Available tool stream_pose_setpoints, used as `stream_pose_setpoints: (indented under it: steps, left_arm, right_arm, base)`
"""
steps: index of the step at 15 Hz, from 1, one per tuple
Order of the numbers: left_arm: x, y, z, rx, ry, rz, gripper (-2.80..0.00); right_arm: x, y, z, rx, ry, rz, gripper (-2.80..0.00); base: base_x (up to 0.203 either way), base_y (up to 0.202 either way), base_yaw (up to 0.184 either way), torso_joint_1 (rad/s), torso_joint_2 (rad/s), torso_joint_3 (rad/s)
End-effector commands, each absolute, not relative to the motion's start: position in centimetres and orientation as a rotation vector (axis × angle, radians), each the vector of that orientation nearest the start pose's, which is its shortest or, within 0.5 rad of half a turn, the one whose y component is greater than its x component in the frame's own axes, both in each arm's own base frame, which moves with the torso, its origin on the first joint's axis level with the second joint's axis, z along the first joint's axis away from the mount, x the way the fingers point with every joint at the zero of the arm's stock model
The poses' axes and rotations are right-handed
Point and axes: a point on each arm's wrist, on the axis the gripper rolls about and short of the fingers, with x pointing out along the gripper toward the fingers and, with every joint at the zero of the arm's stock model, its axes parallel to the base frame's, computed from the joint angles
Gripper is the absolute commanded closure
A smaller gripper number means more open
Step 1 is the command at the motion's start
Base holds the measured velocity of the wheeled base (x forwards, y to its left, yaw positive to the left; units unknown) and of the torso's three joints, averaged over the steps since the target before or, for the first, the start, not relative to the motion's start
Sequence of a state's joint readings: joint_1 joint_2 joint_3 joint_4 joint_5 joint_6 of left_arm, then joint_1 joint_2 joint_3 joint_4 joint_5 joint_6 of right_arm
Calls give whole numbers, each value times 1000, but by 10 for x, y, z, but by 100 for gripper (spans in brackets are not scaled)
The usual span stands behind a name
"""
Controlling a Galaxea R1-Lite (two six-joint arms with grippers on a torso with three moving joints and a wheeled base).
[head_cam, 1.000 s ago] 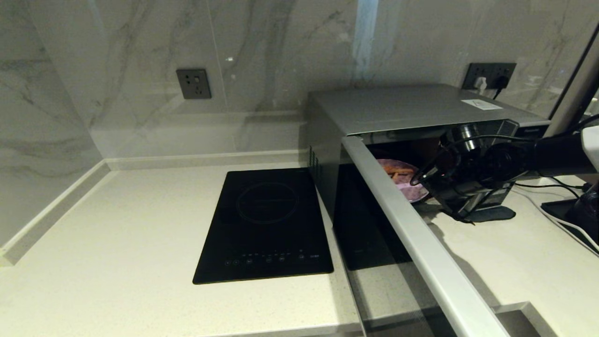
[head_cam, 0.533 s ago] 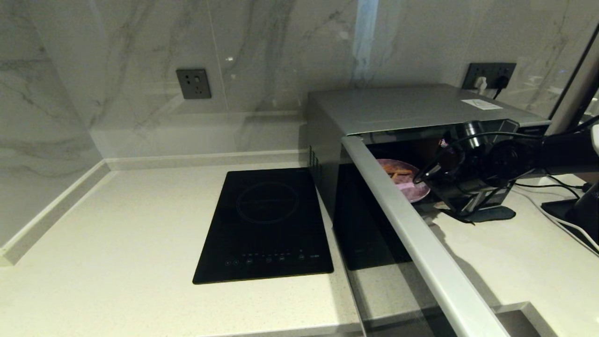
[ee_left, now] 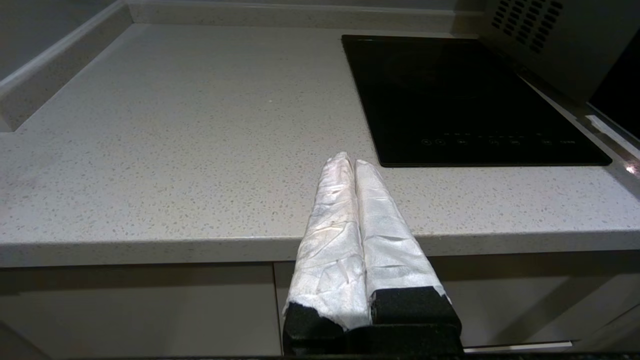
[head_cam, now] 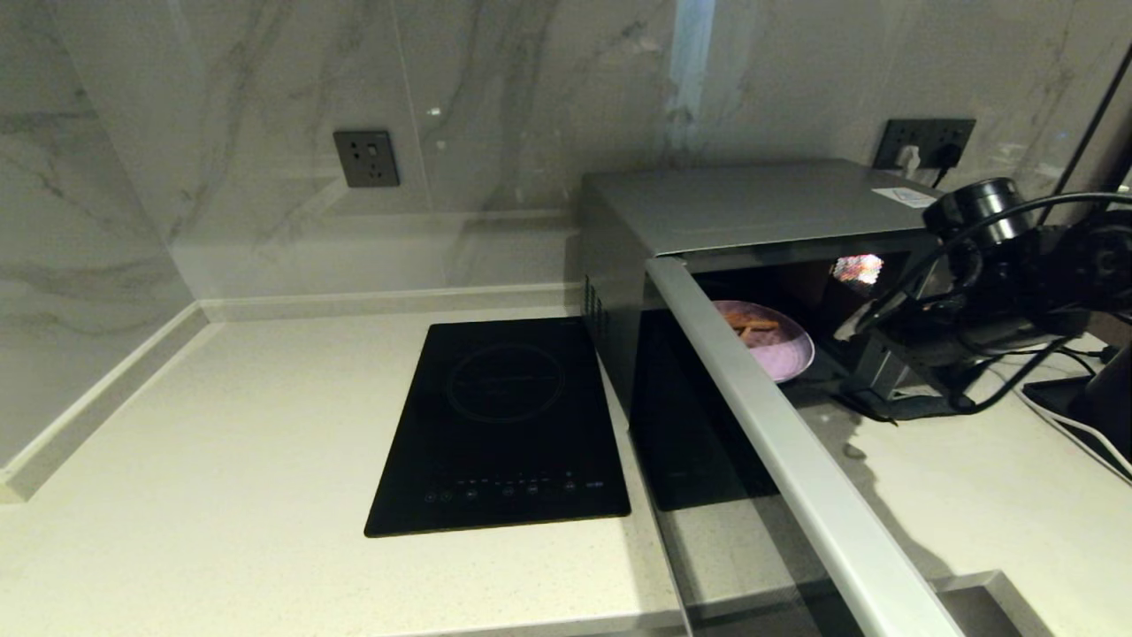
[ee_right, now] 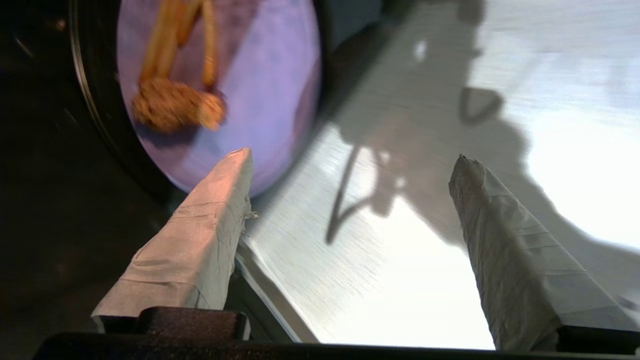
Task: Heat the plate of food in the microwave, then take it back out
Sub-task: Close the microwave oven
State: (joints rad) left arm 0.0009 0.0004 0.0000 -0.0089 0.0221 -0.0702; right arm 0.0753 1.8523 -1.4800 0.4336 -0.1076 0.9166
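Note:
The silver-grey microwave (head_cam: pixel 752 203) stands with its door (head_cam: pixel 787 451) swung wide open toward me. Inside it rests the plate of food (head_cam: pixel 783 352), a small lavender plate (ee_right: pixel 270 75) carrying a brown fried piece (ee_right: pixel 172 105) and fries. My right gripper (head_cam: pixel 860 326) hovers just outside the cavity opening, to the right of the plate and apart from it. In the right wrist view the right gripper (ee_right: pixel 354 159) is open with nothing between its taped fingers. My left gripper (ee_left: pixel 350 161) is parked, shut and empty, at the counter's front edge.
A flat black hob (head_cam: pixel 504 425) lies on the pale counter (head_cam: pixel 221 460) left of the microwave. The open door juts far out over the counter front. Cables (head_cam: pixel 1061 411) and a dark object sit at the far right, with wall sockets (head_cam: pixel 365 158) behind.
My right gripper has opened, let go of the plate and drawn back rightward out of the microwave. The plate stays inside.

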Motion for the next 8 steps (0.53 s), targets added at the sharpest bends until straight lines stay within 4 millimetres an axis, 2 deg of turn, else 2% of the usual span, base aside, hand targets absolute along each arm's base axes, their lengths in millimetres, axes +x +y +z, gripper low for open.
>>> stream_pose_setpoints:
  steps: [1, 3, 4, 6, 8]
  left_arm:
    - [-23, 0, 76, -71, -9, 24, 0]
    - [-23, 0, 76, -71, -9, 24, 0]
    - [-23, 0, 76, -71, -9, 24, 0]
    - [-23, 0, 76, -71, -9, 24, 0]
    - [-23, 0, 76, -71, -9, 24, 0]
  right_arm:
    - [285, 10, 266, 760, 662, -388, -280]
    - [242, -5, 280, 705, 655, -420, -280]
    - [222, -13, 285, 674, 647, -441, 0]
    - [188, -22, 293, 615, 629, -482, 0]
    - [166, -23, 306, 509, 578, -501, 0]
  base:
    - [0, 0, 0, 0, 0, 0]
    - [0, 0, 0, 0, 0, 0]
    - [0, 0, 0, 0, 0, 0]
    - [0, 0, 0, 0, 0, 0]
    - [0, 0, 0, 0, 0, 0]
